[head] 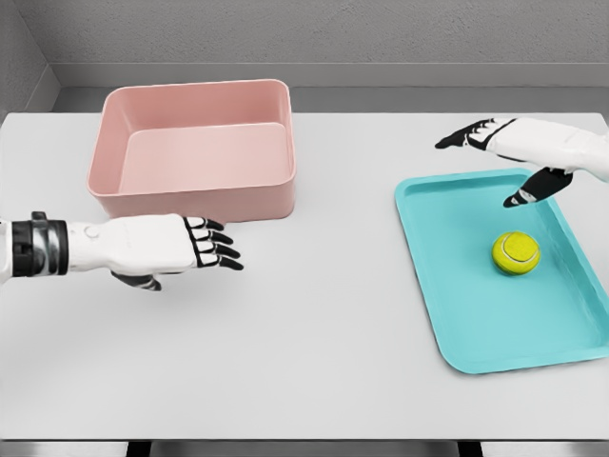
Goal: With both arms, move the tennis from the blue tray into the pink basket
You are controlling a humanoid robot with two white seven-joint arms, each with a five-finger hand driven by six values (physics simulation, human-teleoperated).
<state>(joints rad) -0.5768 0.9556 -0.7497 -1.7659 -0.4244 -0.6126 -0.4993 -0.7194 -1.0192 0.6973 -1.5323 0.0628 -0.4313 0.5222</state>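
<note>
One white table (pixel 314 371) carries three things: one pink basket (pixel 195 152), one blue tray (pixel 457 314) and one yellow-green tennis ball (pixel 516 252). The ball lies inside the tray, a little right of its middle and nearer the far end than the near one, resting on the tray floor with nothing touching it. The tray sits on the right side of the table, turned slightly so its long sides slant. The basket stands at the far left, well apart from the tray, with bare table between them; nothing can be seen inside it. Two hands are in view. The left hand (pixel 166 246) comes in from the left edge and hovers just in front of the basket's near wall, palm down, its dark-tipped fingers (pixel 217 249) stretched out flat toward the right and its thumb tucked below; it holds nothing. The right hand (pixel 519 152) reaches in from the right edge above the far end of the tray, fingers extended and spread toward the left, thumb pointing down toward the tray floor; it too holds nothing and is clear of the ball.
</note>
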